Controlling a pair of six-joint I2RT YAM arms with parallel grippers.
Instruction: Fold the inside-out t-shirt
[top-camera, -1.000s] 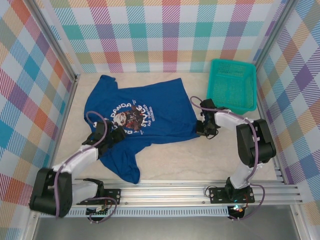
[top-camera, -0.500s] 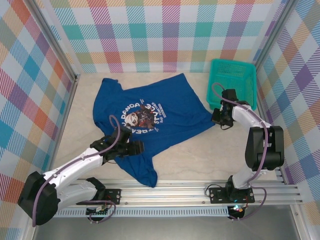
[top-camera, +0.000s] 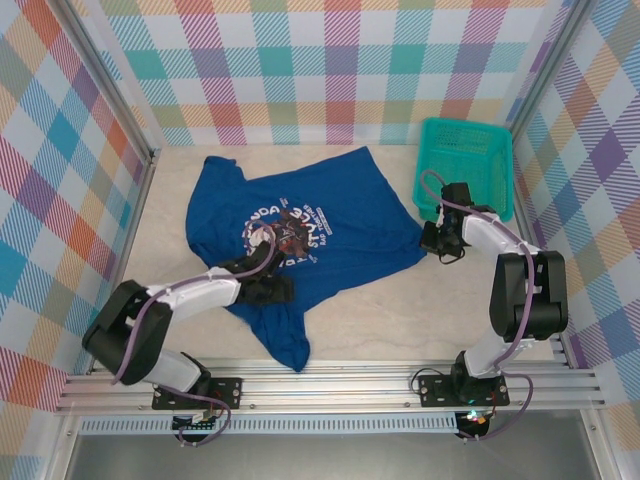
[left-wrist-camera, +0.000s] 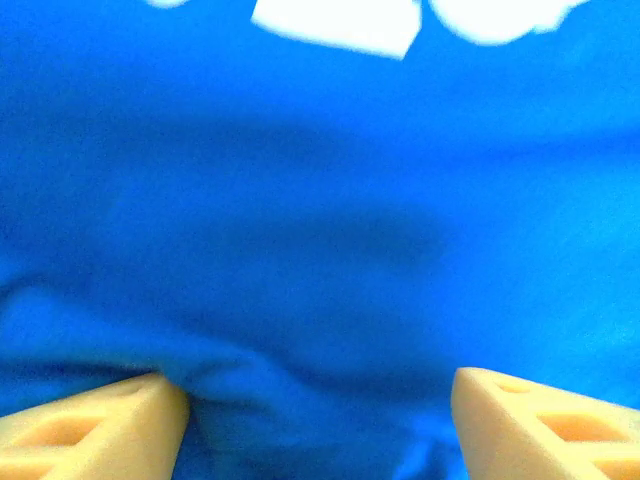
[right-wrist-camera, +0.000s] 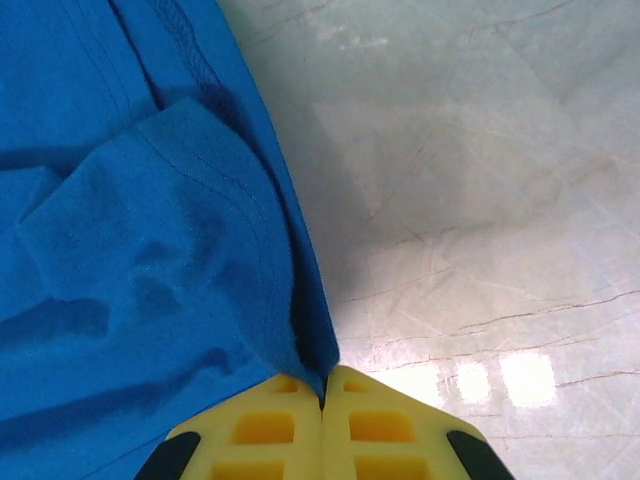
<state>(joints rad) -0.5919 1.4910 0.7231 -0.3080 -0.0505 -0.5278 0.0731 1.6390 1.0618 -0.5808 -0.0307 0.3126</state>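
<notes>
The royal-blue t-shirt (top-camera: 345, 215) lies spread on the pale table, its white printed graphic (top-camera: 285, 228) facing up and one sleeve trailing toward the near edge. My left gripper (top-camera: 278, 291) rests low on the shirt's lower left part. In the left wrist view its yellow fingers (left-wrist-camera: 110, 425) stand wide apart, with rumpled blue cloth (left-wrist-camera: 320, 220) beneath and between them; the gripper (left-wrist-camera: 320, 410) is open. My right gripper (top-camera: 433, 243) is at the shirt's right corner. The right wrist view shows this gripper (right-wrist-camera: 323, 385) shut on the folded hem (right-wrist-camera: 300, 330).
A teal mesh basket (top-camera: 465, 170) stands at the back right, just behind the right arm. Bare table (top-camera: 400, 310) lies in front of the shirt. Checked walls enclose three sides, and a metal rail (top-camera: 330, 385) runs along the near edge.
The right gripper dragged the shirt's corner to the right, toward the basket, then held still. The left gripper slid right across the shirt's lower part, its jaws staying apart.
</notes>
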